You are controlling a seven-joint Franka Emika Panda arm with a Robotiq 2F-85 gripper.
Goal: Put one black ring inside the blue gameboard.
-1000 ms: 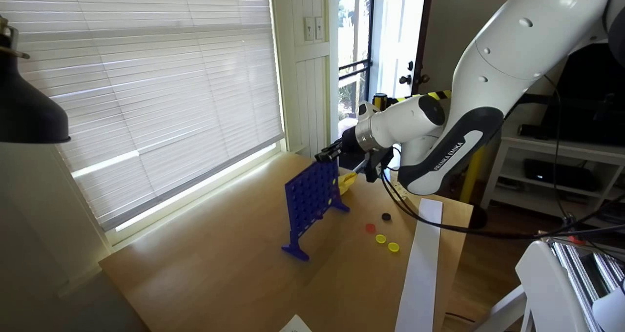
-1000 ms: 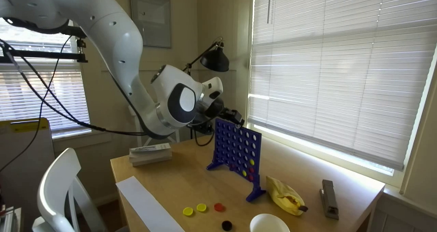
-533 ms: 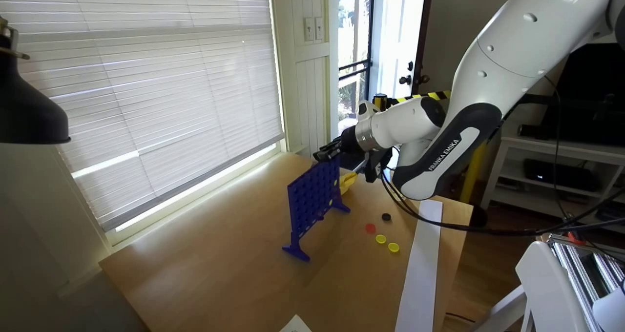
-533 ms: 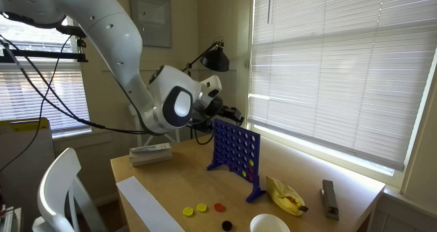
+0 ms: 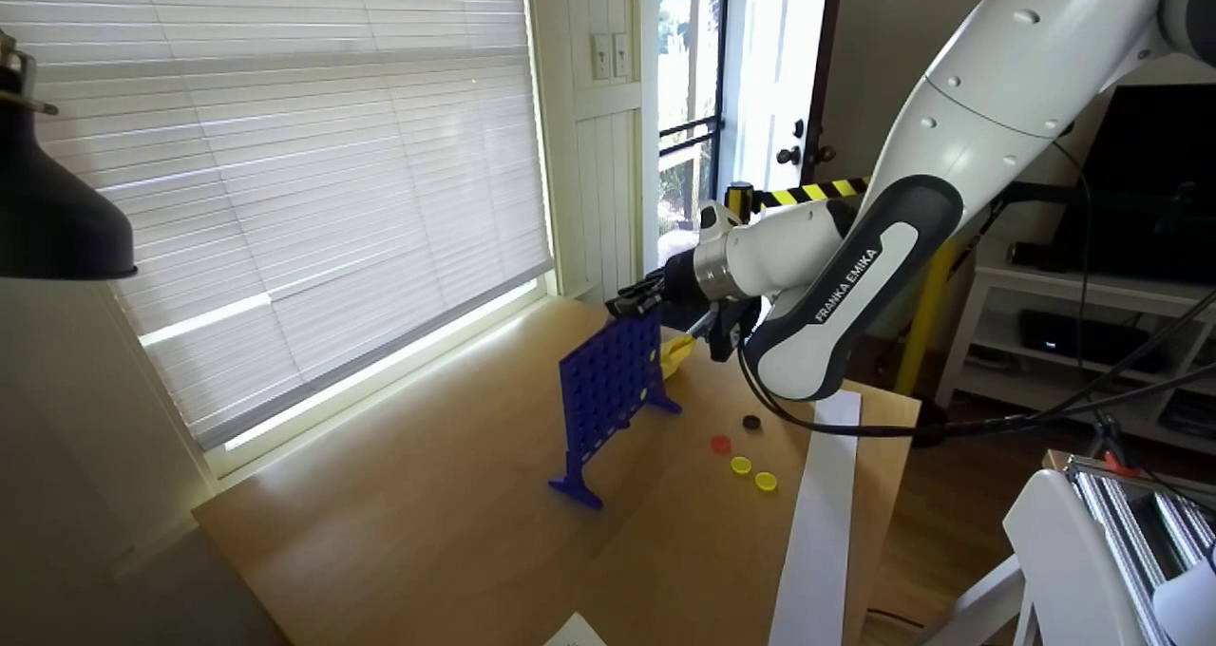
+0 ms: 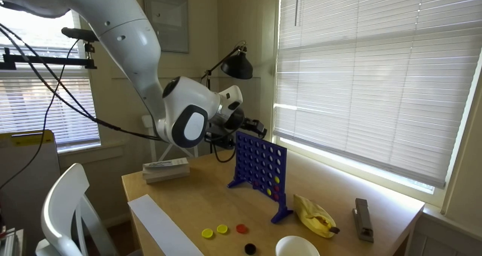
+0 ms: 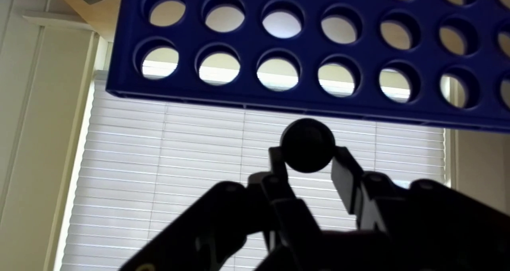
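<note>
My gripper (image 7: 310,158) is shut on a black ring (image 7: 307,145), held by its rim between the two fingertips. In the wrist view the ring is just off the slotted top edge of the blue gameboard (image 7: 249,95), with a thin gap showing between. The board stands upright on the table in both exterior views (image 5: 608,389) (image 6: 260,145). My gripper is at the board's top edge there (image 5: 629,304) (image 6: 260,130); the held ring is too small to make out. Another black ring (image 5: 751,422) lies on the table and also shows in an exterior view (image 6: 250,249).
A red token (image 6: 241,229) and two yellow tokens (image 6: 222,229) lie in front of the board. A yellow banana-like thing (image 6: 314,216), a white cup (image 6: 297,246) and a stapler (image 6: 363,220) stand near its end. Books (image 6: 165,171) and a paper strip (image 6: 165,226) lie along the table edge.
The arm's elbow has swung lower, while my gripper has moved only slightly, toward the near side in an exterior view. The board shifted a little between the earliest frames and now.
</note>
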